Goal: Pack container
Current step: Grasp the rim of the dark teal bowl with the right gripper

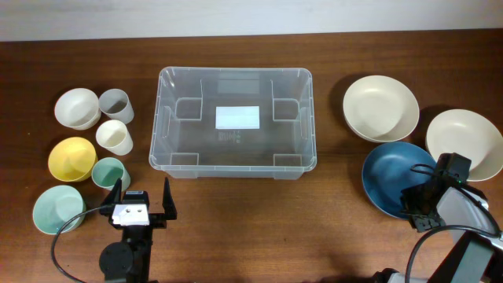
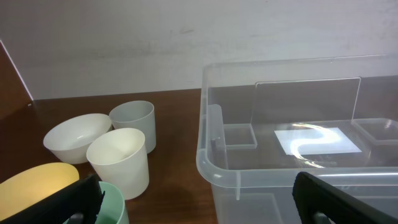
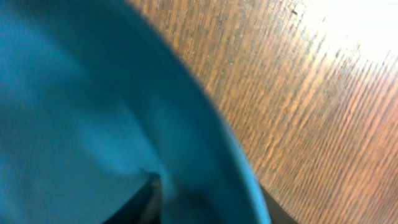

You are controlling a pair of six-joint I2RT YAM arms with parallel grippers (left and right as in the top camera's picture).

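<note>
Found right tool (image 1: 415,206) closing on rim of blue bowl (image 1: 393,177), one finger inside, one outside. Found left tool (image 1: 142,190) spread wide, holding nothing, raised over bench (image 1: 236,228) near teal cup (image 1: 108,173). Logged container (image 1: 236,149) mid-bench, upright, mouth up, long axis running left to right, between cups (image 1: 115,137) and pale bowls (image 1: 381,108), apart from both tools.
</note>
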